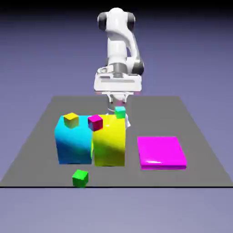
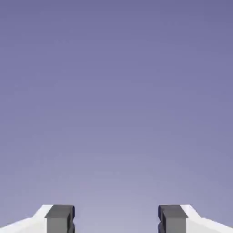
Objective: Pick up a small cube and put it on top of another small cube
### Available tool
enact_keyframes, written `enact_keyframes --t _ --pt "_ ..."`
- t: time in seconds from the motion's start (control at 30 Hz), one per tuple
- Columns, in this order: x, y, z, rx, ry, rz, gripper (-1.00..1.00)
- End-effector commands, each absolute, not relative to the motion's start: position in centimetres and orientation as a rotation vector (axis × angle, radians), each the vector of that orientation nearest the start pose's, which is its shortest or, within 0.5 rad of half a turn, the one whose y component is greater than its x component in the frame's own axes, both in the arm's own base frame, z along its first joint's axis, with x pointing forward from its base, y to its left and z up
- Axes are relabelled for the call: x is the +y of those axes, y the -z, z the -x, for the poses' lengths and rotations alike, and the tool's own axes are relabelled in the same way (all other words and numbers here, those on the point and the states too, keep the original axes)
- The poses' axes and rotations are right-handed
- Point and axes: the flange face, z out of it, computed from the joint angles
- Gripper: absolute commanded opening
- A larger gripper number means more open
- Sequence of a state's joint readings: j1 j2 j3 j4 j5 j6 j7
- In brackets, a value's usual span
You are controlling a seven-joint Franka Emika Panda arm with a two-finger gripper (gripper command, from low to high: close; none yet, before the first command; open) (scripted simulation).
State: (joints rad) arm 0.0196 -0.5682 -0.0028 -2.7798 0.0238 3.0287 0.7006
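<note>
The small cube [image 1: 80, 178], bright green, lies on the grey table [image 1: 200, 150] near its front edge, left of the middle. Another small cube [image 1: 95, 122], magenta-pink, rests on top of the big blocks where the cyan block [image 1: 73, 143] meets the yellow block [image 1: 109, 145]. My gripper [image 1: 116, 103] hangs behind the yellow block, well away from the green cube. In the hand view the gripper [image 2: 116, 219] is open, its two grey fingertips [image 2: 59, 218] stand wide apart with nothing between them, and only the plain backdrop shows.
A tiny yellow cube [image 1: 71, 120] sits on the cyan block. A tiny teal cube [image 1: 120, 111] sits at the back of the yellow block, just below my hand. A wide flat magenta slab [image 1: 161, 152] lies at the exterior view's right.
</note>
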Motion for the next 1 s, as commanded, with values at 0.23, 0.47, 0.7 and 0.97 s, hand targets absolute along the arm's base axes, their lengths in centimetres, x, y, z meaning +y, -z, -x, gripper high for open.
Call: enact_keyframes --t 0.23,0.47,0.7,0.97 --pt "-6.9 -43.9 -47.0 1.502 0.578 2.234 0.0" --pt "-13.1 -37.6 -51.2 1.93 0.137 1.872 0.0" --pt "-18.8 -30.7 -54.0 2.205 -0.25 1.427 0.0" --pt "-24.9 -18.5 -51.2 2.547 -0.729 0.721 0.0"
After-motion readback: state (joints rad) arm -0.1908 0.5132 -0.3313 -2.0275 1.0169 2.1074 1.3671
